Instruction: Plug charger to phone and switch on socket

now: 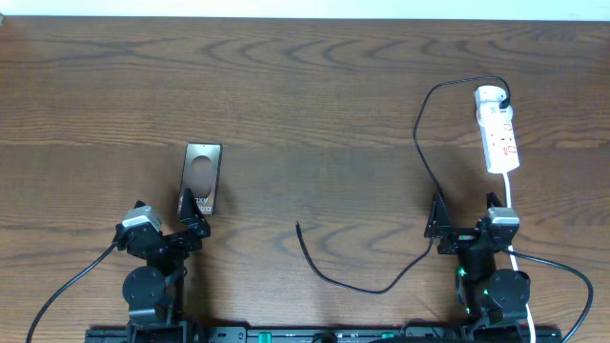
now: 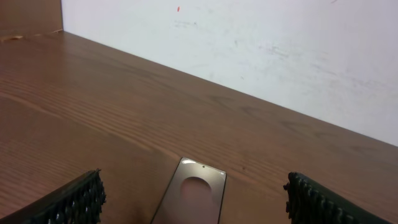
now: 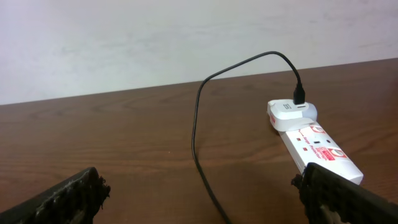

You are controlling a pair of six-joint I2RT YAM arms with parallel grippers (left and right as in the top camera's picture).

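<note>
The phone (image 1: 202, 176) lies flat on the wooden table, its pale round patch facing up. My left gripper (image 1: 193, 217) stands open just behind its near end. In the left wrist view the phone (image 2: 193, 199) lies between the spread fingers (image 2: 81, 199). The white socket (image 1: 498, 129) lies at the back right. The charger (image 1: 424, 162) runs from a plug at the socket's far end, loops left and down, and its free end (image 1: 298, 226) rests mid-table. My right gripper (image 1: 467, 214) is open, empty, near the cable (image 3: 198, 124) and the socket (image 3: 317, 146).
A white adapter (image 3: 289, 115) sits on the socket's far end with the black plug (image 3: 300, 96) in it. The socket's white cord (image 1: 508, 195) trails toward the right arm. A pale wall (image 3: 186, 37) borders the table's far edge.
</note>
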